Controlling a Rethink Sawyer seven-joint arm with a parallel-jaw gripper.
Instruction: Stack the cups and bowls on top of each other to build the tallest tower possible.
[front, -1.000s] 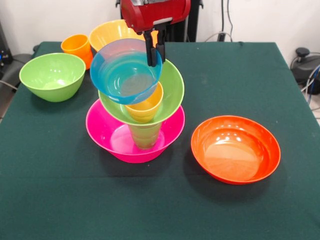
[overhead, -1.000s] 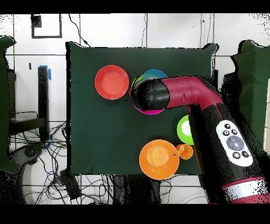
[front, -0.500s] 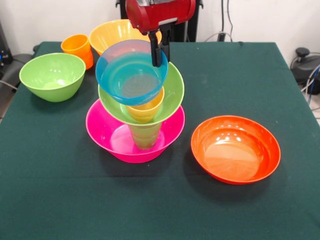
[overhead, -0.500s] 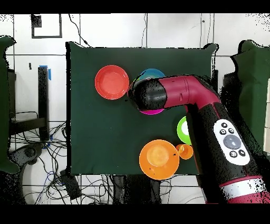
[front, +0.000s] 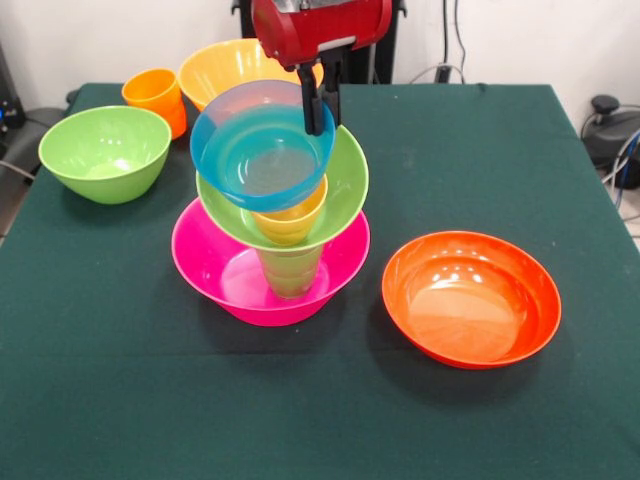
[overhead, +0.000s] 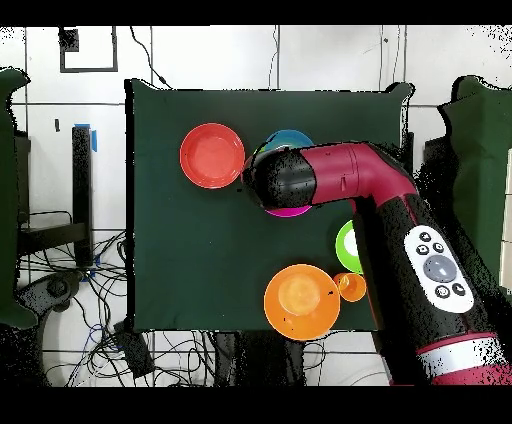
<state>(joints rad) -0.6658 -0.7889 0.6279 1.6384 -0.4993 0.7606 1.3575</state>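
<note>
The tower (front: 272, 235) stands near the middle of the tabletop (front: 120, 400). Its base is the big pink bowl (front: 215, 272), and an upright green cup (front: 290, 272) stands inside it. A light green bowl (front: 345, 185) sits on that cup, with a yellow-orange cup (front: 292, 222) nested in it. At the top, the translucent blue bowl (front: 255, 148) is tilted, its open side facing toward the front camera. The claw (front: 319, 100) has its two dark fingers close together over the blue bowl's right rim, pinching it. In the overhead view the red and black arm (overhead: 400, 230) covers most of the stack, leaving only slivers of blue and pink showing.

The red-orange bowl (front: 470, 298) sits empty beside the tower, apart from it. At the far side an orange bowl (front: 225, 62) and an orange cup (front: 155, 95) stand close together, and a second light green bowl (front: 105, 152) sits empty nearby. The tabletop is covered in dark green cloth. Behind it is a pale wall with cables (front: 450, 40).
</note>
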